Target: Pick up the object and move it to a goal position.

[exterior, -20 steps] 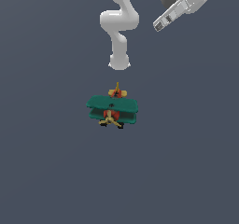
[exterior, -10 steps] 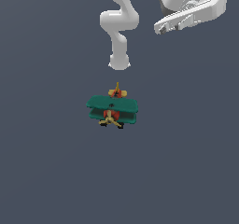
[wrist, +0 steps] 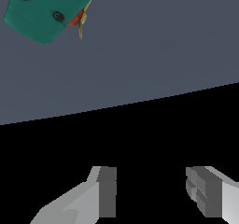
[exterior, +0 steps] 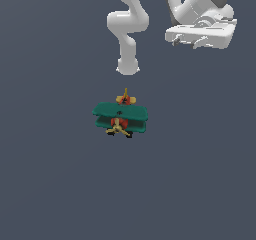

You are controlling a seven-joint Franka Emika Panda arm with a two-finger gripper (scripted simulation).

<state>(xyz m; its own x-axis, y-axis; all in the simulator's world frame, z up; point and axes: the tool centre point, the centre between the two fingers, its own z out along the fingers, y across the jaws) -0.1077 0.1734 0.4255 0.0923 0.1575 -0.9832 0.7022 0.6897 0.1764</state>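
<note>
The object, a small toy biplane (exterior: 120, 116) with teal wings, a red body and a yellow propeller, rests on the grey floor in the middle of the exterior view. My gripper (exterior: 186, 44) hangs high above the floor, up and toward the exterior view's right of the plane, far from it. In the wrist view a teal wing and a bit of the yellow propeller of the plane (wrist: 44, 13) show in one corner. My gripper (wrist: 151, 181) is open there, with a wide gap and nothing between the two grey fingers (wrist: 108, 190).
The arm's white base (exterior: 127, 64) stands on the floor just behind the plane in the exterior view. The grey floor (wrist: 154, 55) ends at an edge in the wrist view, with black beyond it.
The hand has swung from a downward slant to nearly level and shifted a little toward the exterior view's lower edge. The plane has not moved.
</note>
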